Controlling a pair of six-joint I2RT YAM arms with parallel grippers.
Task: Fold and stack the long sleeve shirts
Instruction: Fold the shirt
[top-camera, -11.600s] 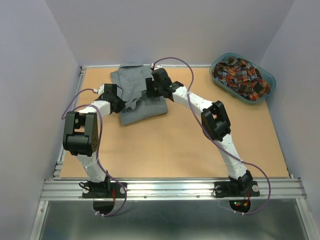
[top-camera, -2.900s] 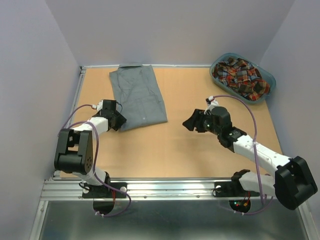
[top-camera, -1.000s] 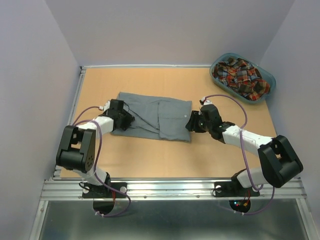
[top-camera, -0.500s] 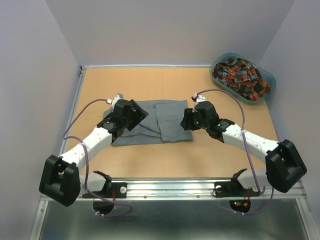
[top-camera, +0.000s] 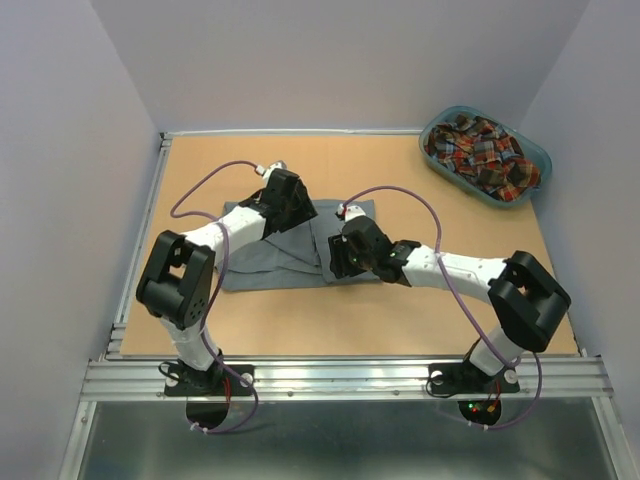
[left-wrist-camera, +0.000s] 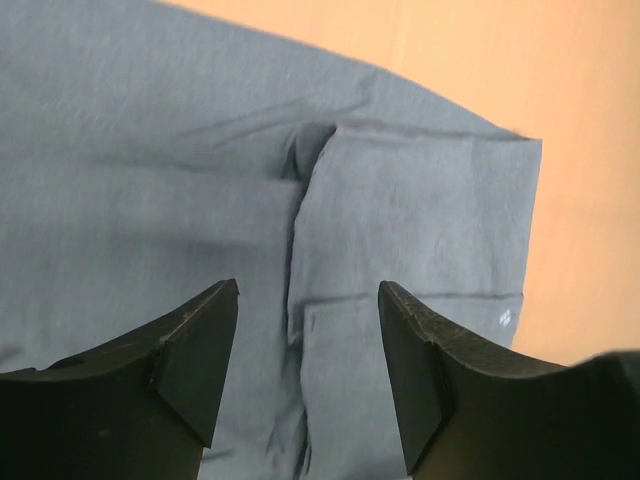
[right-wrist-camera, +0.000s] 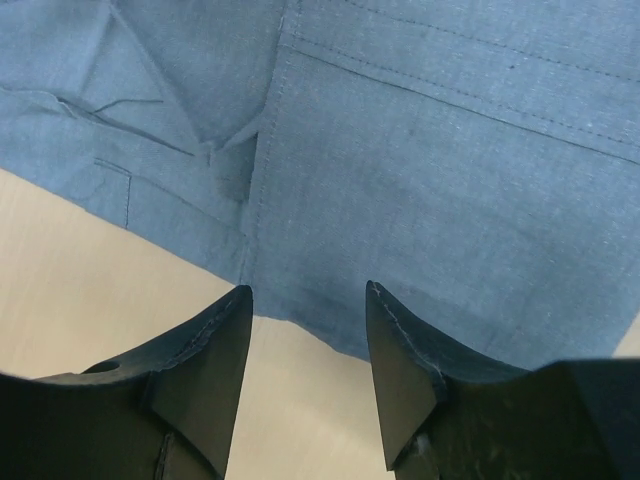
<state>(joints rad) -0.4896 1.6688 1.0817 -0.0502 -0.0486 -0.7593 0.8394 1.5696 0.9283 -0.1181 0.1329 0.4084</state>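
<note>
The grey long sleeve shirt (top-camera: 265, 262) lies folded into a flat band across the middle of the table (top-camera: 300, 320). My left gripper (top-camera: 298, 214) hovers open over its far middle part, with only grey cloth (left-wrist-camera: 150, 150) below its fingers (left-wrist-camera: 200, 350). My right gripper (top-camera: 337, 262) stands open over the shirt's near edge (right-wrist-camera: 450, 150), where bare table (right-wrist-camera: 80, 280) shows between its fingers (right-wrist-camera: 410, 350). Neither gripper holds anything. The red, navy and yellow plaid shirt (top-camera: 480, 152) lies crumpled in the basket.
A teal oval basket (top-camera: 537, 158) stands at the back right corner. Purple cables loop above both arms. The left arm's elbow (top-camera: 178, 280) rises at the table's left side and the right arm's elbow (top-camera: 527, 293) at the near right.
Both grippers left the grey shirt's ends and came over its middle, the left moving back and right, the right moving left. The left gripper's jaws opened wider. The shirt stayed flat.
</note>
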